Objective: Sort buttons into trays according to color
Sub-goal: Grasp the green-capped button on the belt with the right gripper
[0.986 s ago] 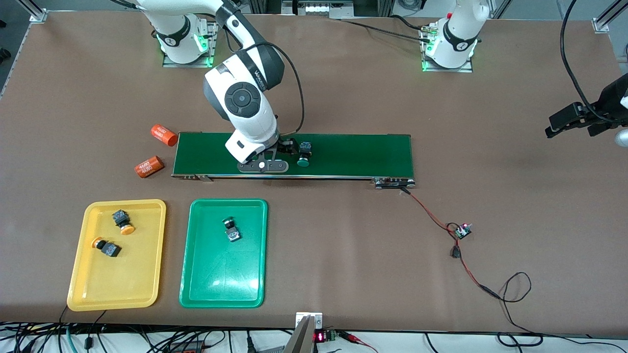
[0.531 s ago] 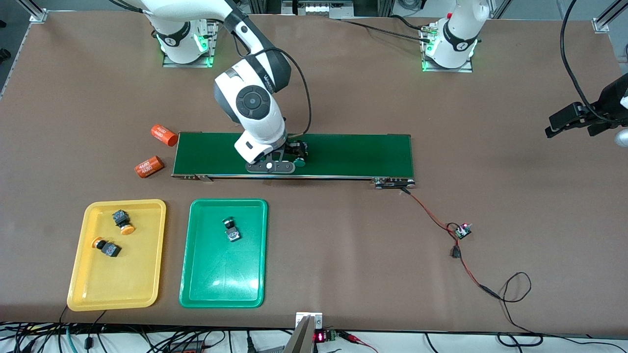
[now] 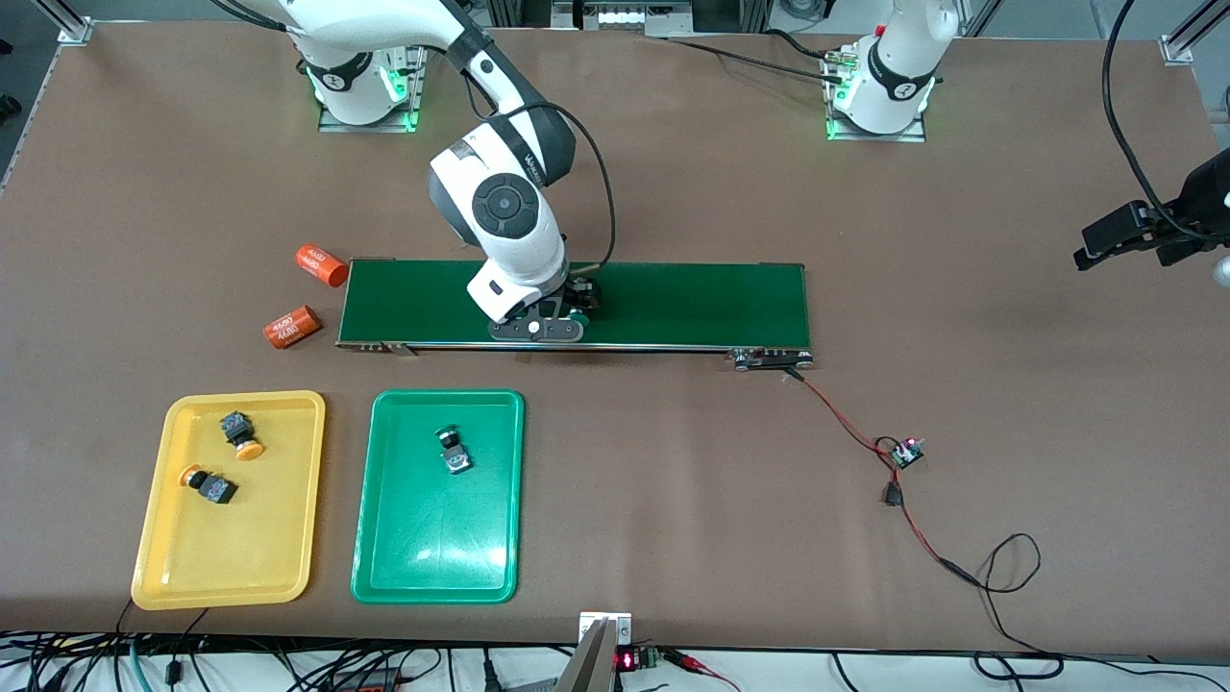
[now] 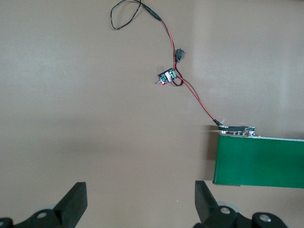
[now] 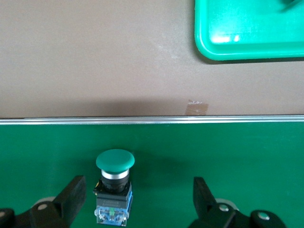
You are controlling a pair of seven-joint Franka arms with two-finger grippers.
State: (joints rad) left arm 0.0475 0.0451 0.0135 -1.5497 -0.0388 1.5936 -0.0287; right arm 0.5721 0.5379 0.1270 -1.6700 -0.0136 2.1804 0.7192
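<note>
The green-capped push-button switch with its blocky black-and-blue body [image 5: 113, 187] lies on the long dark-green conveyor belt [image 3: 673, 303], mid-frame in the front view. It looks light, rigid, with a slick round cap, so grip the square body. The right gripper [image 5: 137, 199] straddles it, jaws apart; the left gripper [image 4: 141, 202], jaws apart, waits over bare bench at frame right

Brown matte table top [image 3: 673, 192] fills nearly the whole front view, lit evenly from overhead, soft glare patches. Aluminium extrusion posts [image 3: 67, 24] at the corners by the arm bases. Tangle of black cables [image 3: 240, 668] along the edge nearest the front camera, plus a small red LED readout [image 3: 627, 660].
</note>
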